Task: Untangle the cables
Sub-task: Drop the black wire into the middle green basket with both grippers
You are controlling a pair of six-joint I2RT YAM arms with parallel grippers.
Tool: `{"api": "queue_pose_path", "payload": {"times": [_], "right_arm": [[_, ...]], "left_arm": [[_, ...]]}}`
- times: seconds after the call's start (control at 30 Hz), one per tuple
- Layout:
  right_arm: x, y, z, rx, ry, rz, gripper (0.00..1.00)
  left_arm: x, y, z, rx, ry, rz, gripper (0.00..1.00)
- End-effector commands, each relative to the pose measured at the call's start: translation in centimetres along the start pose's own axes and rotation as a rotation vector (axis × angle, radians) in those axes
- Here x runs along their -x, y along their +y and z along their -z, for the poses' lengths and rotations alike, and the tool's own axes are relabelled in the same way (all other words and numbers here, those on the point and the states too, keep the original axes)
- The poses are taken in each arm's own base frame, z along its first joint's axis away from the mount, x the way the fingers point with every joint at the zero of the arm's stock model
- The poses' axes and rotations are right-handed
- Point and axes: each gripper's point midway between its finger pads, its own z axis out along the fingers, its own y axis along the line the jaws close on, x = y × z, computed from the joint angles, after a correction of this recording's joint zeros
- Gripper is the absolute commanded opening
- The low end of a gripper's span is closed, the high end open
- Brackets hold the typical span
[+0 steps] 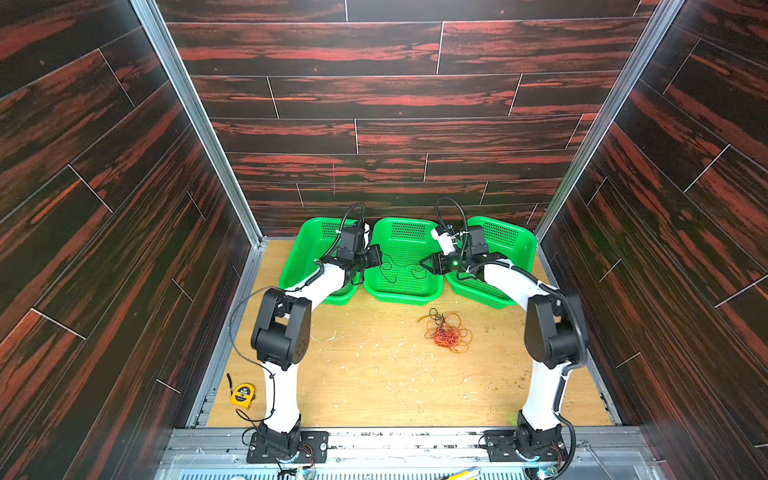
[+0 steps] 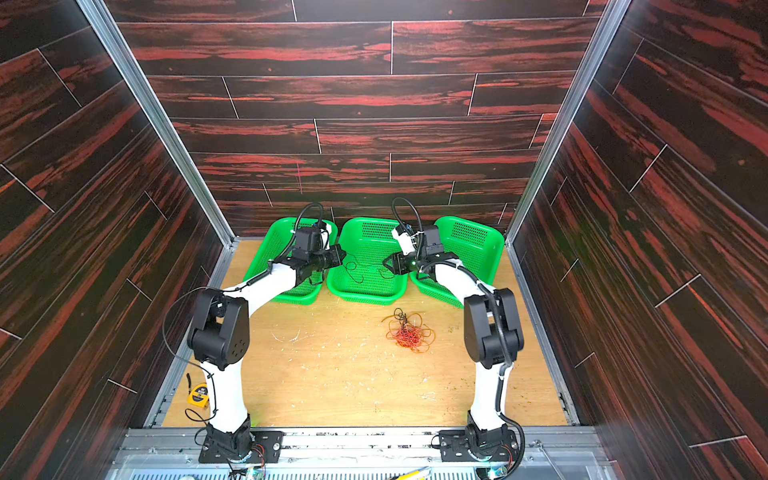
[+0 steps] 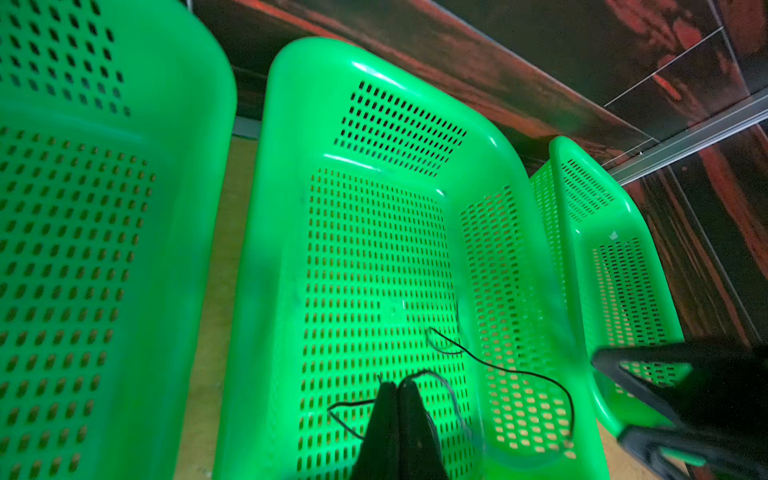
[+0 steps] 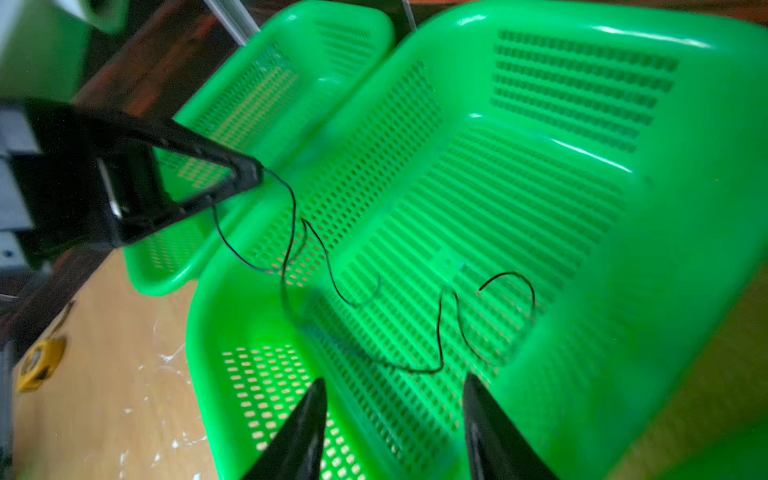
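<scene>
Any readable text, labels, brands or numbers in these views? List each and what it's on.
No text can be read in any view.
Yellow tape measure: a dark round label on its face, too small and blurred to read.
Green baskets: no print or marking seen.

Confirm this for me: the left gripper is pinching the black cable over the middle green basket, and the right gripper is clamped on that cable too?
Not quite. The right gripper is open and holds nothing; the right wrist view shows its jaws apart above the black cable lying in the middle green basket. The left gripper is indeed pinching that cable.
</scene>
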Motion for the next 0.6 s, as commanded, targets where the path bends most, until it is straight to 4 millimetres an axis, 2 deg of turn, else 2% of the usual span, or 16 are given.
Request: {"api": "queue_pose_path", "payload": {"times": [0.0, 0.07, 0.2, 0.27, 0.37, 0.47, 0.57], "right_arm": [[1.6, 0.5, 4.6, -0.102, -0.009, 0.054, 0.56], [1.2, 1.1, 6.3, -0.117, 0.006, 0.048, 0.57], [0.0, 3.6, 10.6, -0.112, -0.03, 0.011, 0.58], [-1.8, 4.4, 12.1, -0.114, -0.016, -0.023, 0.58], [-6.1, 4.5, 13.5, -0.153, 0.052, -0.1, 0.58], [-10.8, 4.3, 13.6, -0.171, 0.118, -0.172, 0.58], [-14.5, 4.0, 13.3, -0.183, 0.163, -0.227, 0.58]], "left_arm": [[2.1, -1.1, 0.6, -0.008, -0.018, -0.013, 0.12], [2.2, -1.4, 0.9, -0.014, -0.008, -0.021, 0.39], [3.0, -2.3, 2.8, -0.007, -0.046, -0.058, 0.62], [3.2, -2.8, 3.9, 0.0, -0.054, -0.089, 0.68], [3.0, -3.7, 5.1, 0.013, -0.042, -0.143, 0.73], [2.4, -4.3, 5.9, 0.042, -0.022, -0.203, 0.77], [1.8, -5.2, 7.3, 0.048, -0.029, -0.244, 0.79]]}}
